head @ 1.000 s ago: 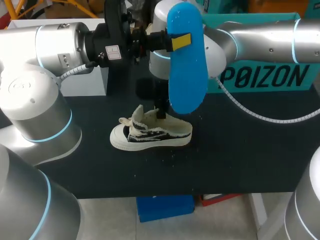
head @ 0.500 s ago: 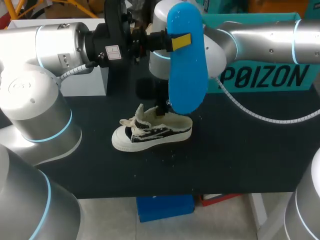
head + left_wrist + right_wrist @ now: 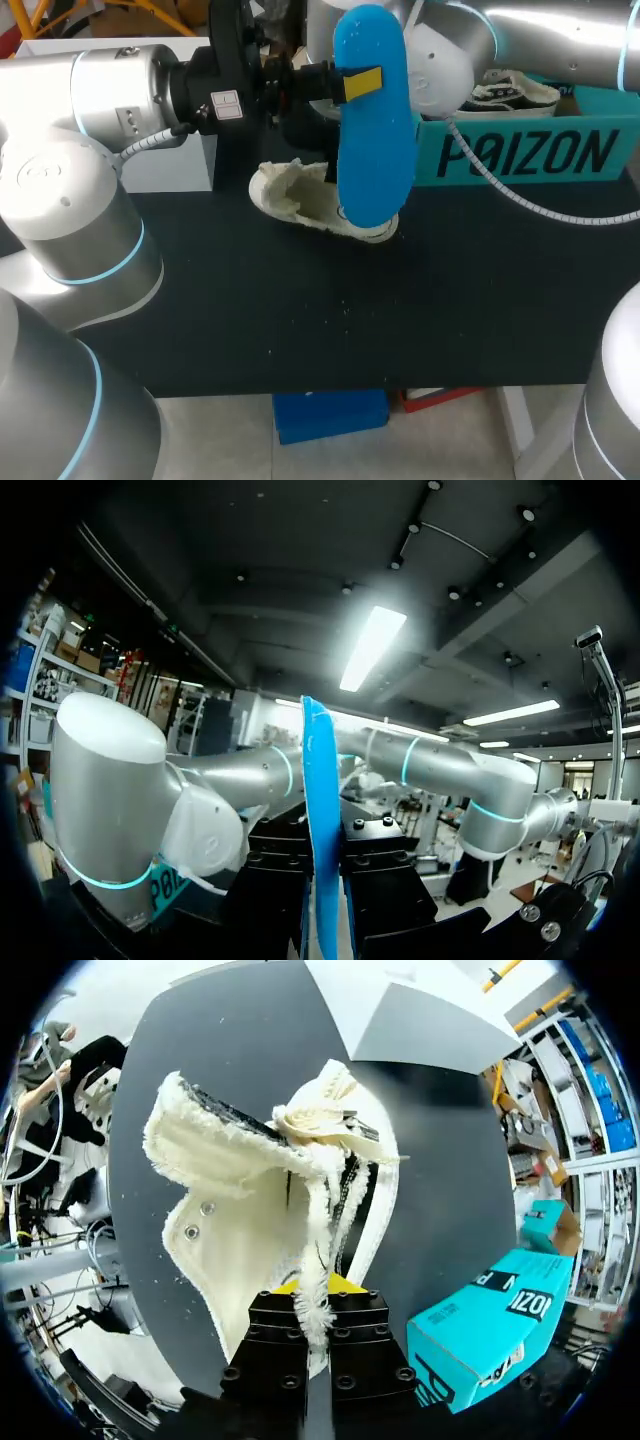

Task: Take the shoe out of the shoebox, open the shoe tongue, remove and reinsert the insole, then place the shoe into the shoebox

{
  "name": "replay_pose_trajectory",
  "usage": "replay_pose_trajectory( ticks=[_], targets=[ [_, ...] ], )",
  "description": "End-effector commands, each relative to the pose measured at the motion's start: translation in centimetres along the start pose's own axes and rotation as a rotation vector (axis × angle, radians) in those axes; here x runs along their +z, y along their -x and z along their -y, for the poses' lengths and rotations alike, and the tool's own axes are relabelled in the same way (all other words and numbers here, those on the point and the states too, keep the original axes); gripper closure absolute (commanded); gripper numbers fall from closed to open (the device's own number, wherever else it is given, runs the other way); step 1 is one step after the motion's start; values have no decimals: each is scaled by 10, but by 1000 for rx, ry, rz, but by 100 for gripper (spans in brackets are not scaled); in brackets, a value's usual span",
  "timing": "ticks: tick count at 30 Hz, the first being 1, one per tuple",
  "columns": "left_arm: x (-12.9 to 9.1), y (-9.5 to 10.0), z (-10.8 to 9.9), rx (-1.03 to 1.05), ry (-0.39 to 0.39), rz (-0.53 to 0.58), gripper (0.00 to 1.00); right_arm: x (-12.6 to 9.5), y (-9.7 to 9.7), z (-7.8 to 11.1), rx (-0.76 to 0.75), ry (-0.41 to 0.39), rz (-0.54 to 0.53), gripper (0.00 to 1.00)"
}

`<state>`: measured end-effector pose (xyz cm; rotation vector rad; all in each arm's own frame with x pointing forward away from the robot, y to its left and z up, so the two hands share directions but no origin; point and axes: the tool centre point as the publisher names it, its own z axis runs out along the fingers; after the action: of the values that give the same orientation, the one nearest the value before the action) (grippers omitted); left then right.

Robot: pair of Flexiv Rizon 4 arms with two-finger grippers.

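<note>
A dark surface [image 3: 300, 320] fills the view from its near edge.

Toward the far edge, near the middle, a cream shoe [image 3: 300, 200] hangs tilted. It looks to be raised off the surface, though contact cannot be ruled out. The right pincer [image 3: 318, 1290] is clamped on the frayed rim of the shoe's opening, its two fingers pressed together on the cloth. The tongue [image 3: 320, 1115] is bunched up ahead of those fingers, so the opening is wide.

Just in front of the shoe a blue insole [image 3: 375, 150] stands upright. The left pincer [image 3: 360, 83] is clamped on the insole's upper part, one finger on each flat face.

At the far right corner sits a teal shoebox [image 3: 520, 155] with a second shoe [image 3: 515, 92] inside it.

The step in hand appears to be putting the insole back. To do it well:
- Hold the shoe steady with the opening facing the insole's lower end.
- Line the insole's length up with the sole.
- Slide the lower end in under the tongue toward the toe.
- Release only when the insole lies flat.

A grip on the thin rim could slip, so push gently.
</note>
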<state>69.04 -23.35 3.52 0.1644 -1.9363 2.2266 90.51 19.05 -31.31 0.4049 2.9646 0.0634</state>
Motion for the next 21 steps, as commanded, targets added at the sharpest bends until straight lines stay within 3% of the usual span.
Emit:
replay_pose_trajectory(
  ticks=[1, 14, 21],
  targets=[
    [1, 0, -1, 1, -2, 3, 100, -29, -1, -2, 285, -80, 91, 100],
    [1, 0, -1, 1, -2, 3, 100, -18, -5, -5, 959, -88, 127, 100],
    [1, 0, -1, 1, -2, 3, 100, -10, 8, -6, 1190, -93, 144, 100]
  ],
)
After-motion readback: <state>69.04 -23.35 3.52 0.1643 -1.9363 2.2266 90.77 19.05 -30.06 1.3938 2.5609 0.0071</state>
